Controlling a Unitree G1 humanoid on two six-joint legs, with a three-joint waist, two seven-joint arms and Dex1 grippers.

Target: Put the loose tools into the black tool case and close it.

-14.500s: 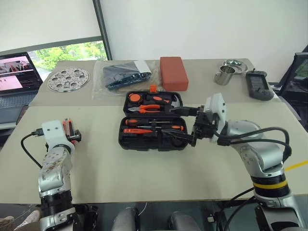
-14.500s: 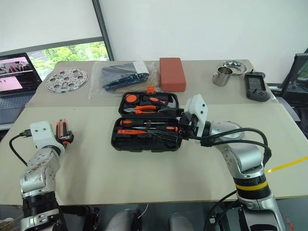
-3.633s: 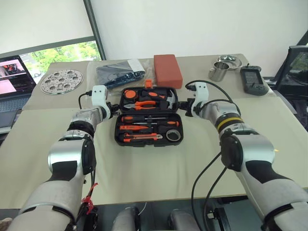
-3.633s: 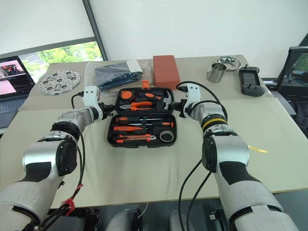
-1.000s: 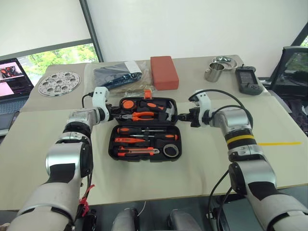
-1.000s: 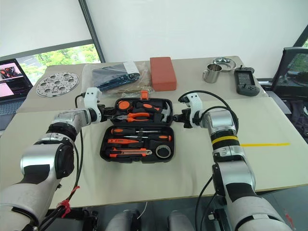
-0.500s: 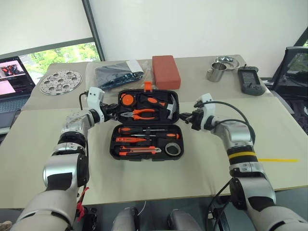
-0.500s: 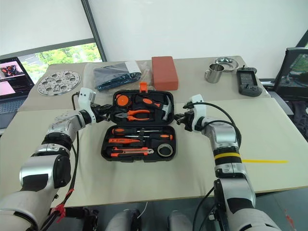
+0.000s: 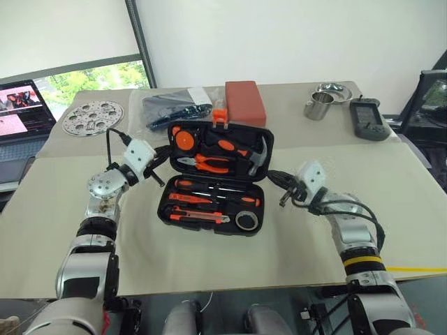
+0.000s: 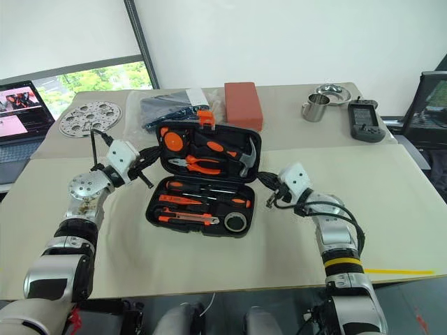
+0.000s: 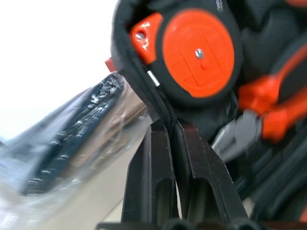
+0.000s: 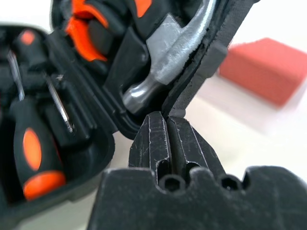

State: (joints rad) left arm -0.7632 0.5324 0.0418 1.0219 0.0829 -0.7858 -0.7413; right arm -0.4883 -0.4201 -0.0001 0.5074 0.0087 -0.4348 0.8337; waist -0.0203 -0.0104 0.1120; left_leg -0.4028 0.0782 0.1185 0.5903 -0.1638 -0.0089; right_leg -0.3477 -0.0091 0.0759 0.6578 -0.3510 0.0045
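The black tool case [image 9: 167,202] lies open mid-table, its lid [image 9: 269,159] tilted up from the table. In the base lie two screwdrivers [image 9: 209,187], a utility knife [image 9: 199,215] and a grey round roll [image 9: 244,221]. My left gripper [image 9: 162,148] is shut, its tips against the lid's left rim [image 11: 160,98]. My right gripper [image 9: 271,175] is shut too, its tips under the lid's right rim [image 12: 192,86], beside the hammer [image 12: 163,62]. The pliers [image 9: 209,164] sit in the lid.
Behind the case are a red block [image 9: 244,102] and a clear bag [image 9: 178,108]. A metal cup [image 9: 320,106], a bowl [image 9: 335,91] and a black handset [image 9: 368,118] stand far right. A perforated disc [image 9: 92,115] and a laptop [image 9: 24,112] are far left.
The lid has come up from lying flat to a tilted stand. Both grippers have drawn back toward me and rolled over at the lid's two sides, and have shut.
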